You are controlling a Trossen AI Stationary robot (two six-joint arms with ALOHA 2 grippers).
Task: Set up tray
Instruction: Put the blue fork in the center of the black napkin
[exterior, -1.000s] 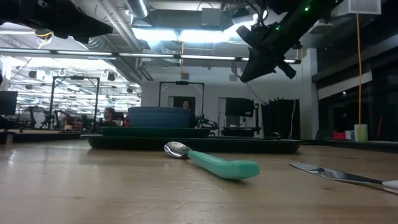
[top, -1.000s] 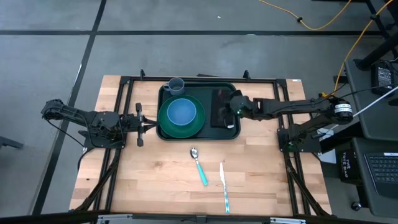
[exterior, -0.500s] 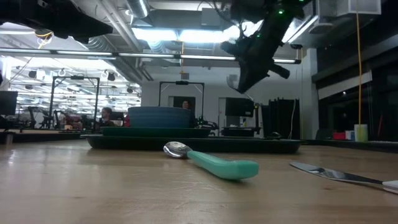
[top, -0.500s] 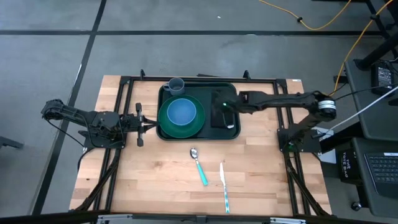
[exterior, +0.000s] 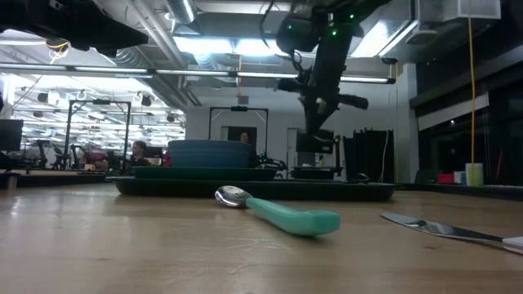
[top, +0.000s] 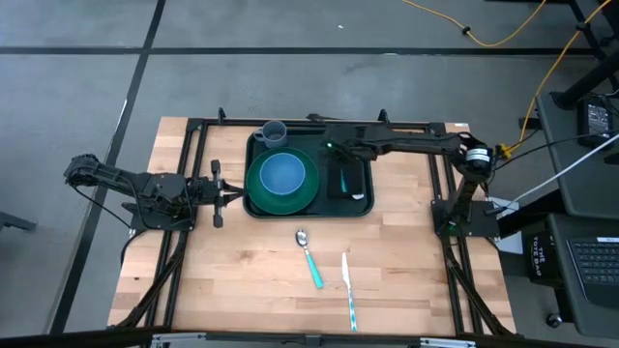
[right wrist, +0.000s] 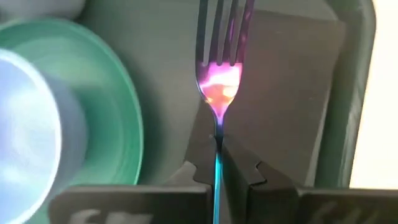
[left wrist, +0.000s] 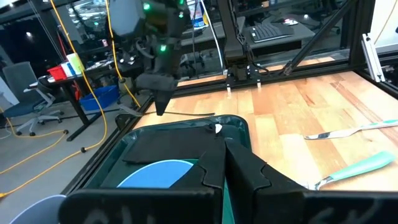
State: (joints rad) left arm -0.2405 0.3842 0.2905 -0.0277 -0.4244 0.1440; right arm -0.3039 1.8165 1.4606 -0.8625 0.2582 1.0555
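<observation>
Right gripper [right wrist: 218, 146] is clamped on a fork [right wrist: 221, 56], tines pointing away from the wrist, over the tray [right wrist: 359, 93].

High view: right arm reaches in from 3 o'clock; its gripper [top: 334, 148] sits above the tray's [top: 253, 145] 1 o'clock corner, over the black napkin [top: 348, 180]. Tray is at the table's 12 o'clock edge and holds a green plate [top: 308, 189] with a blue bowl [top: 282, 174] and a grey cup [top: 274, 130] at 11. Spoon [top: 309, 256] and knife [top: 347, 285] lie on the wood at 6, well apart from the tray. Left gripper [top: 227, 193] is parked at 9 just beside the tray rim, fingers together, empty.

Low view: right gripper [exterior: 315, 135] hangs well clear above the tray [exterior: 245, 188]. Height is readable only here; the fork cannot be made out.

Left wrist view: the hanging gripper [left wrist: 160, 111] shows above the tray's far end, with the napkin [left wrist: 168, 146] beneath.

Right wrist view: the only view that proves the grip and the fork's line, running along the napkin [right wrist: 292, 87] near the edge facing the plate [right wrist: 93, 99].

To do it well, probably: shift toward 3 so the fork centres on the napkin, keep it parallel to the napkin's long side, descend until the fork is near flat, then release. Dropping from this height risks a bounce onto the plate.
</observation>
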